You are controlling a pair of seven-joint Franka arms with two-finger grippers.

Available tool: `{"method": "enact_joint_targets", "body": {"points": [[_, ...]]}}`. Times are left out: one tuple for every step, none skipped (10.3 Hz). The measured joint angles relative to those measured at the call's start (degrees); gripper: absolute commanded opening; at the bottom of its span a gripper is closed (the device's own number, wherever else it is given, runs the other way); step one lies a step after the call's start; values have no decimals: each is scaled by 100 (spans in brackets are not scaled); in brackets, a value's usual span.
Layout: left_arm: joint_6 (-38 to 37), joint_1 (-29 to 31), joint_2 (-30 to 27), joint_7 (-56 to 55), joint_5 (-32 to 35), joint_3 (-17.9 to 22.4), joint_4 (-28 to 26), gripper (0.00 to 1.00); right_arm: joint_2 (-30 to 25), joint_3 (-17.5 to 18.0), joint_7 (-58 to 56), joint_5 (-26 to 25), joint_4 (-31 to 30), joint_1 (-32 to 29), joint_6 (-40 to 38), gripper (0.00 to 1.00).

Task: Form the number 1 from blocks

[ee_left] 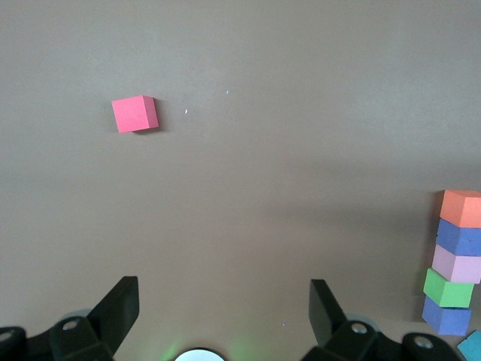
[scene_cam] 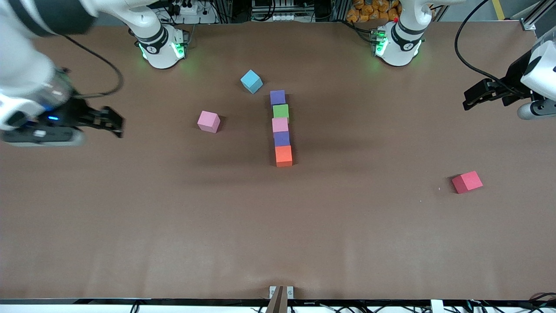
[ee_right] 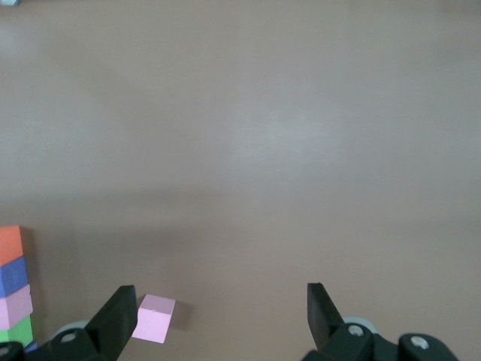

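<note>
Several blocks stand in a straight touching column at mid-table: purple (scene_cam: 277, 97), green (scene_cam: 281, 112), pink (scene_cam: 280, 125), purple (scene_cam: 282, 139) and orange (scene_cam: 283, 155), the orange one nearest the front camera. A light blue block (scene_cam: 251, 81) and a second pink block (scene_cam: 208, 121) lie loose toward the right arm's end. A red block (scene_cam: 467, 181) lies alone toward the left arm's end. My right gripper (scene_cam: 116, 125) hovers open and holds nothing; the loose pink block (ee_right: 154, 318) shows by one fingertip. My left gripper (scene_cam: 468, 100) hovers open and holds nothing, apart from the red block (ee_left: 135, 113).
The brown table (scene_cam: 278, 234) spreads wide and bare between the column and the front edge. Both arm bases (scene_cam: 161, 45) stand at the table's back edge. A black cable (scene_cam: 467, 56) trails over the table to the left arm.
</note>
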Motion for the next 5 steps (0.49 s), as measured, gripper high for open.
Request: {"method": "enact_joint_targets", "body": {"points": [[3, 8, 0, 10, 1, 3, -1, 100, -94, 13, -18, 11, 47, -243, -134, 100], [26, 16, -1, 24, 3, 4, -2, 100, -193, 24, -61, 21, 59, -461, -328, 100], [67, 35, -1, 45, 3, -6, -4, 100, -291, 30, -241, 26, 62, -647, -484, 100], [99, 79, -1, 57, 4, -56, -7, 100, -391, 31, -510, 30, 67, -786, -548, 100], [126, 207, -1, 65, 5, -176, -11, 100, -491, 25, -707, 33, 69, -867, -596, 100]]}}
